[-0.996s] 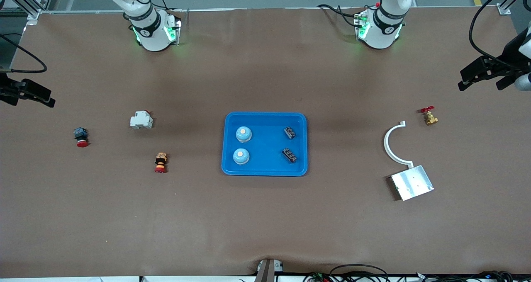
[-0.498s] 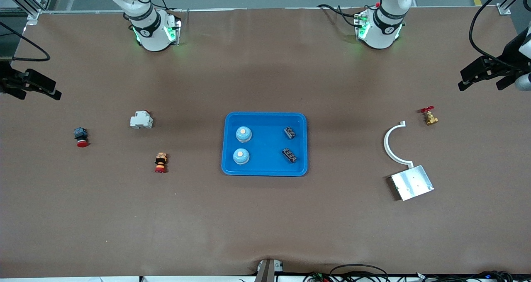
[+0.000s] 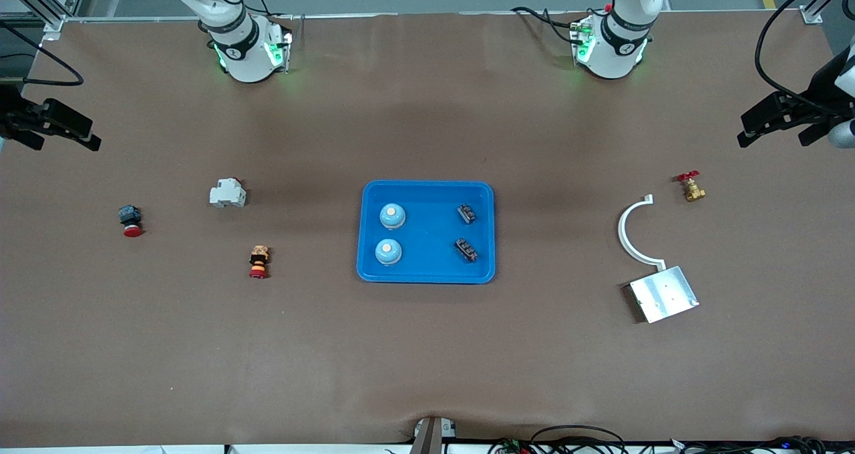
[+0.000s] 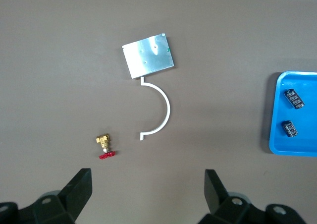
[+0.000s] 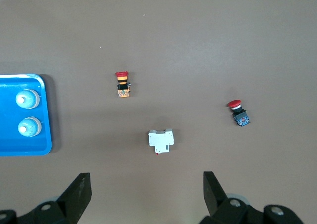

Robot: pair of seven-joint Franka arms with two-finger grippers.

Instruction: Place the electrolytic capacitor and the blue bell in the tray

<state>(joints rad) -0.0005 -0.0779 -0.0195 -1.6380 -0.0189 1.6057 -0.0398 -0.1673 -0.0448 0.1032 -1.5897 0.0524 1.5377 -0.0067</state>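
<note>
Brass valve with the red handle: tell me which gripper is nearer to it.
Left. The left gripper hangs open over the left arm's end of the table, close to the brass valve. The right gripper, also open, is over the right arm's end.

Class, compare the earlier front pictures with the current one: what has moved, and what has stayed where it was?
Only the right gripper moved: open and empty, it drew up and back toward its base's edge of the table, at the right arm's end. The left gripper waits open at the left arm's end. The tray, its two blue bells and two capacitors stayed put.
</note>
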